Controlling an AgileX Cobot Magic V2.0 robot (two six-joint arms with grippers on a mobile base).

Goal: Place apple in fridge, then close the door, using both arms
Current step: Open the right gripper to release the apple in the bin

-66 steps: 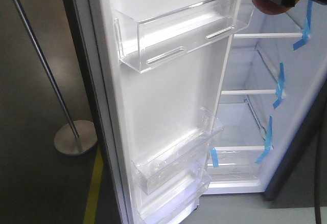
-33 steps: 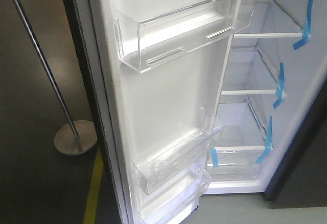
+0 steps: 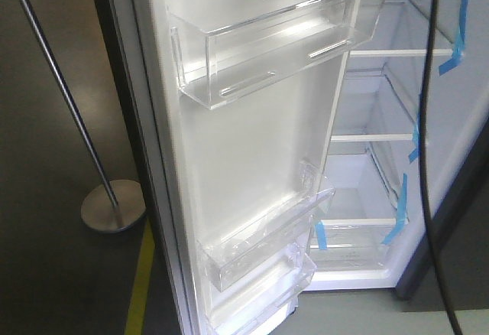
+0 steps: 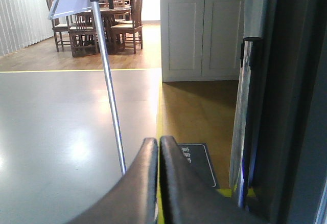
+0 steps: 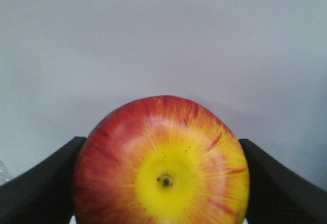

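Front view: the open door, white inside with clear bins, is seen at centre, the white shelves of the fridge at right are crossed by a hanging black cable, and a chrome stand is set on the grey floor at left. Left wrist view: the left claw is pressed together at bottom centre, beside a mat whose writing cannot be read. Right wrist view: the apple is pinched by the right claw, lower centre, against a plain white surface.
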